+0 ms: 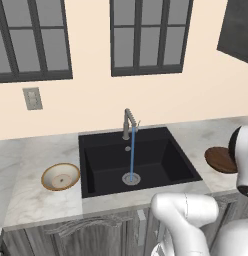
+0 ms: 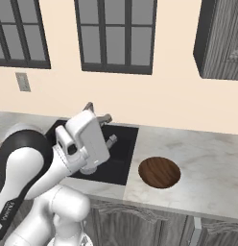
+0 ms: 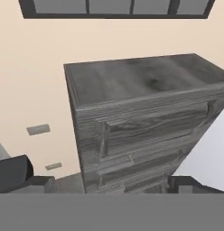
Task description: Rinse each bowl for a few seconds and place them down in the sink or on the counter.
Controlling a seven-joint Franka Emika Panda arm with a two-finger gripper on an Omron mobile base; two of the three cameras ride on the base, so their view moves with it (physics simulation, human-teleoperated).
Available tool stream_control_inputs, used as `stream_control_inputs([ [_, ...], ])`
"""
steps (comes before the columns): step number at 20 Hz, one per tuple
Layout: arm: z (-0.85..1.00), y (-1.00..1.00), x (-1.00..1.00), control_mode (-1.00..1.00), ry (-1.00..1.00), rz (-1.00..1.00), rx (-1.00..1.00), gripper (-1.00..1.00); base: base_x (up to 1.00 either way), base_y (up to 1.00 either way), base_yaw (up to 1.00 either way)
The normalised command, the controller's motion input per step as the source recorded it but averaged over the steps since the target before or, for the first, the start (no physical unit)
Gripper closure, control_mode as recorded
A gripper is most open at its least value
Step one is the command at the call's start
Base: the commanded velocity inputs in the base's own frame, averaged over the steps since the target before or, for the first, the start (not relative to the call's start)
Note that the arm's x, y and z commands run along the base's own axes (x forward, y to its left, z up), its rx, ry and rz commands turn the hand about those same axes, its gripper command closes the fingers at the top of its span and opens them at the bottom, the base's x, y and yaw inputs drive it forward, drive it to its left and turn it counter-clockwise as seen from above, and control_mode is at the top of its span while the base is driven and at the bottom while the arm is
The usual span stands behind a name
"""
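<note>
In the left base view, the sink (image 1: 141, 160) sits in the middle of the worktop (image 1: 41, 195), and a thin blue stream of water (image 1: 132, 152) runs from the tap (image 1: 127, 122) down to the drain (image 1: 131, 178). The water is already on, so rinsing can begin as soon as a bowl is brought under it. The tan-rimmed bowl (image 1: 60, 176) stands upright on the worktop just beside the left edge of the sink. The dark brown bowl (image 1: 220, 159) lies on the worktop at the right of the sink, partly hidden by the arm.

In the right base view, the dark brown bowl (image 2: 160, 172) is seen whole, near the right edge of the sink (image 2: 122, 149) but not touching it. The arm is folded in front of the worktop with the hand raised, and the gripper (image 2: 107, 129) points up and away from both bowls.

In the hand view, the gripper (image 3: 105, 182) is wide open with nothing between the finger tips (image 3: 14, 173). The camera looks at a grey wood cabinet (image 3: 145, 131) on the wall, which fits a hand that is tilted upward. I judge no bowl is taken yet; the arm must first come down toward one of them.
</note>
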Motion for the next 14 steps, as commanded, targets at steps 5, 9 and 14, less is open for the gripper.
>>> stream_control_inputs([
  [5,0.17,0.00,0.18,-1.00,0.28,0.04,0.08,-1.00,0.00,0.00,0.00],
  [9,0.06,0.00,0.41,-1.00,0.38,0.03,0.11,-1.00,0.00,0.00,0.00],
  [14,-0.01,0.00,0.30,-1.00,0.37,0.00,0.30,-1.00,0.00,0.00,0.00],
])
